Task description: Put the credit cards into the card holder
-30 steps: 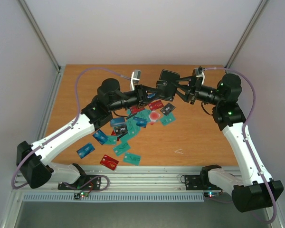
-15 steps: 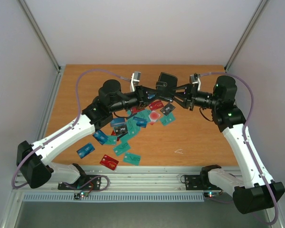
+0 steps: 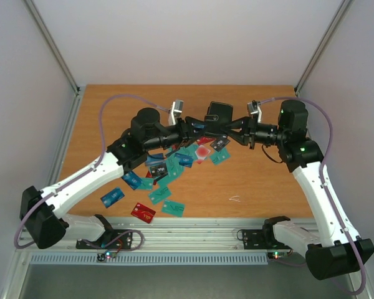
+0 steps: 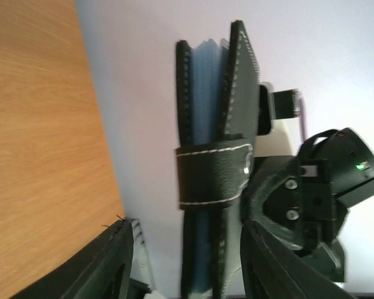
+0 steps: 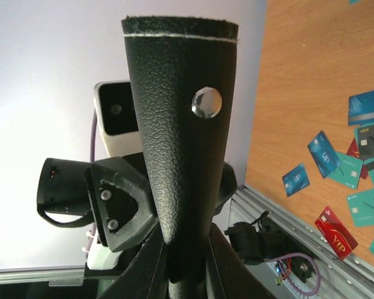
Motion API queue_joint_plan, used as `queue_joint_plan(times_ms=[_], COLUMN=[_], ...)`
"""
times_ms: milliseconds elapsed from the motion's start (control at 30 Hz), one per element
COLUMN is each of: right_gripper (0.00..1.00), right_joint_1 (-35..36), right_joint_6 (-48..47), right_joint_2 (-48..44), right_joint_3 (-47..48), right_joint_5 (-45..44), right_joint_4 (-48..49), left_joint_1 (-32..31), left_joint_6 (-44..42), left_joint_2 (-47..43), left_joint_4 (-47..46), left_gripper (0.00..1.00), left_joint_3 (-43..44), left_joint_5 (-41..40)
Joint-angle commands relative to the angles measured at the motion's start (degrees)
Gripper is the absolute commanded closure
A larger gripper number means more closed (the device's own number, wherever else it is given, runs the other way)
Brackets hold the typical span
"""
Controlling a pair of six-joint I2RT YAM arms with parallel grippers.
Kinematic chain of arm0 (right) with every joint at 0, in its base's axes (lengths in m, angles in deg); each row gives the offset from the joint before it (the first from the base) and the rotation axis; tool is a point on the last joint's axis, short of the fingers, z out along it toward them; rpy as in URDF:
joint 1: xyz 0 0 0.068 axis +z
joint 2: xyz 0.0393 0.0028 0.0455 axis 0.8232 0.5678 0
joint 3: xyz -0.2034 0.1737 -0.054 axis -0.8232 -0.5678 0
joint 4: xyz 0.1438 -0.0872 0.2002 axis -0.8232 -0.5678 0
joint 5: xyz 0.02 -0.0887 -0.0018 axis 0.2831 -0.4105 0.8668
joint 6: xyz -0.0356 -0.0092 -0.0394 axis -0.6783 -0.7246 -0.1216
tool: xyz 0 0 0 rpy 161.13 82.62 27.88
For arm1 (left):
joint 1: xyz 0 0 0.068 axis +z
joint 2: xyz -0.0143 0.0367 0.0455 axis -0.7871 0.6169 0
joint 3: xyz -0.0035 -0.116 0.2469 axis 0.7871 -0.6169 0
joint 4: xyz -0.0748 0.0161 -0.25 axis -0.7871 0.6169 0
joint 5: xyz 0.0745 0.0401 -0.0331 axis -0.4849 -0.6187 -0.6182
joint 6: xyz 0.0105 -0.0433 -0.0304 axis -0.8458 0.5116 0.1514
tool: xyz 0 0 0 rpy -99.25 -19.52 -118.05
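The black card holder (image 3: 217,114) hangs above the back of the table between the two arms. My right gripper (image 3: 232,129) is shut on its lower end; in the right wrist view both fingers pinch the card holder (image 5: 181,124) at my right gripper (image 5: 187,240). My left gripper (image 4: 186,232) stands open around the card holder (image 4: 212,180), with a gap on each side. Bluish clear plastic sleeves show between the holder's flaps. Several credit cards (image 3: 174,165) in teal, blue and red lie scattered on the table under the left arm.
A red card (image 3: 143,212) and a teal card (image 3: 172,207) lie near the front edge, with a blue card (image 3: 112,197) to their left. A small white scrap (image 3: 235,199) lies front right. Metal posts (image 3: 53,47) frame the back corners.
My left gripper has opened off the card holder while my right gripper has closed on it. Both arms and the holder have sunk slightly toward the table.
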Motion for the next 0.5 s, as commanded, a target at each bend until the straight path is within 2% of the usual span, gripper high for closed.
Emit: queue_joint_plan(times_ms=[0,100,233,333,467], right_gripper=[0.96,0.97,0.98,0.99,0.99], right_joint_1=[0.4,0.4,0.9,2.7,5.8], right_joint_6=[-9.4,-17.2,-25.6,-29.6,-30.7], right_joint_2=[0.3,1.5,3.3,5.1,6.5], right_joint_3=[4.7,7.6,10.5,12.3,13.3], right_joint_5=[1.2,-0.7,-5.1,-11.3,-18.3], right_joint_4=[-9.4,-19.5,-30.8,-37.9,-41.9], left_joint_1=[0.3,0.2,-1.7,-4.6,-8.3], left_joint_6=[-7.4,-17.5,-28.3,-34.0,-36.0], left_joint_2=[-3.9,-3.7,-1.5,1.1,5.3], left_joint_4=[11.5,26.9,42.8,49.2,52.8], left_gripper=[0.49,0.43,0.41,0.4,0.39], left_joint_3=[2.6,9.4,17.6,23.1,27.8], left_joint_5=[-3.5,-7.2,-13.4,-18.1,-23.4])
